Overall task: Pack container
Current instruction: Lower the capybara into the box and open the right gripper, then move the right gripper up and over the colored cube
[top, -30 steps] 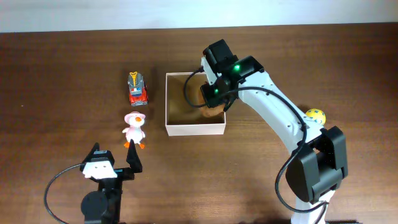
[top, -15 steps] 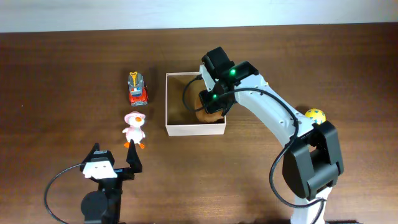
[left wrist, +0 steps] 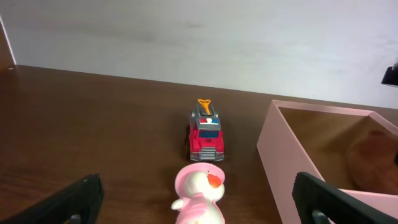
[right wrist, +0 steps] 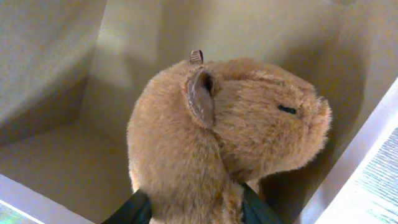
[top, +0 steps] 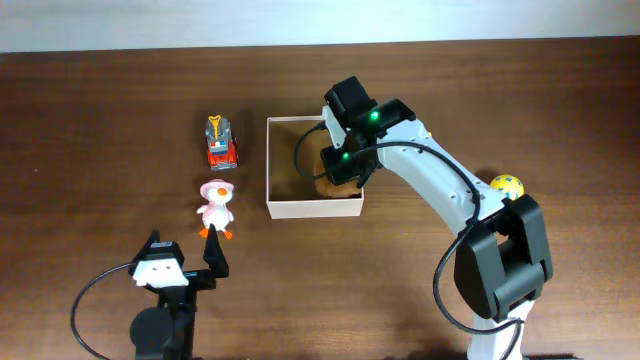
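Overhead: the container [top: 312,208] sits near table centre, open side up, with pale walls and a tan inside. The right gripper [top: 345,172] is lowered into its right half. In the right wrist view its dark fingers [right wrist: 134,211] press on either side of the lower body of a brown plush animal [right wrist: 230,143], pinching it. The plush is inside the container walls with its head upward; whether it touches the floor cannot be told. The left gripper [top: 185,250] is at the near left of the table, jaws spread wide and holding nothing. A duck toy [top: 216,208] in a pink hat stands just beyond it, left of the container and apart from it. A red fire truck [top: 221,143] is farther back, left of the container's far corner. A yellow ball [top: 507,186] lies to the right, beside the right arm.
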Tool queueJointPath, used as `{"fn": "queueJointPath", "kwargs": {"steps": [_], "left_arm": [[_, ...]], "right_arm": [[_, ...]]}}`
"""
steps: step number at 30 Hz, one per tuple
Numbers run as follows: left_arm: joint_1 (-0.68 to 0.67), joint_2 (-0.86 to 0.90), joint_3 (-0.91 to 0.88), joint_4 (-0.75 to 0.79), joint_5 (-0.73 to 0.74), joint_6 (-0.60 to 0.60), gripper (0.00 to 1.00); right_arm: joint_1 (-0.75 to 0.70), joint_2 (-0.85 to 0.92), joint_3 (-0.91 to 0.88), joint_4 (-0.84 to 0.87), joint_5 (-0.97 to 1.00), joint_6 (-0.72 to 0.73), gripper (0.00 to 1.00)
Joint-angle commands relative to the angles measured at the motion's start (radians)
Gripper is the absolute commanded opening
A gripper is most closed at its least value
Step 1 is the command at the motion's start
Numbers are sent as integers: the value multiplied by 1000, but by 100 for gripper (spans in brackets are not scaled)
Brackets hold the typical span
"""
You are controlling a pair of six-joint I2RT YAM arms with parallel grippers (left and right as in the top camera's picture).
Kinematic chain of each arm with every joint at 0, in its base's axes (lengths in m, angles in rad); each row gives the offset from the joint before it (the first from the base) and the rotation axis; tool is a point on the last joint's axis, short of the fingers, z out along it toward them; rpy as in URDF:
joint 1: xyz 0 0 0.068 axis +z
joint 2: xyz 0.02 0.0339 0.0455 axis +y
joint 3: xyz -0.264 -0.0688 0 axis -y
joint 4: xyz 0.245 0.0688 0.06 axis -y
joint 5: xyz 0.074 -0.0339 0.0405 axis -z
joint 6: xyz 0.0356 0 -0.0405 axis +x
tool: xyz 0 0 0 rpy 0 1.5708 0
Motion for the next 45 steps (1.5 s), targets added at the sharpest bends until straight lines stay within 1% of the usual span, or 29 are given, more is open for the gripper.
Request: {"fn": "queueJointPath", "kwargs": {"steps": [1, 2, 8, 11, 17, 19, 26, 36, 40, 42, 45], "left_arm": [[6, -4, -6, 0, 11, 16, 99], [6, -4, -6, 0, 11, 16, 99], [6, -4, -6, 0, 11, 16, 99], [6, -4, -6, 0, 11, 16, 99], [6, -4, -6, 0, 11, 16, 99], [6, -4, -6, 0, 11, 16, 99], [6, -4, -6, 0, 11, 16, 99], [6, -4, -6, 0, 11, 16, 99], [6, -4, -6, 0, 11, 16, 99], [6, -4, -6, 0, 11, 16, 99], [6, -4, -6, 0, 11, 16, 99]], "right_arm": [[8, 3, -5, -11, -13, 8, 36], [8, 3, -5, -13, -13, 8, 36], [8, 3, -5, -16, -13, 8, 48], [8, 3, -5, -16, -13, 8, 49], [8, 3, -5, -16, -13, 8, 65], [8, 3, -5, -16, -13, 8, 68], [8, 3, -5, -15, -12, 8, 70], [5, 3, 19, 36, -12, 7, 70], [1, 3, 64, 60, -2, 7, 69], [-10, 3, 108, 64, 4, 8, 64], [-47, 0, 200, 43, 68, 68, 63]]}}
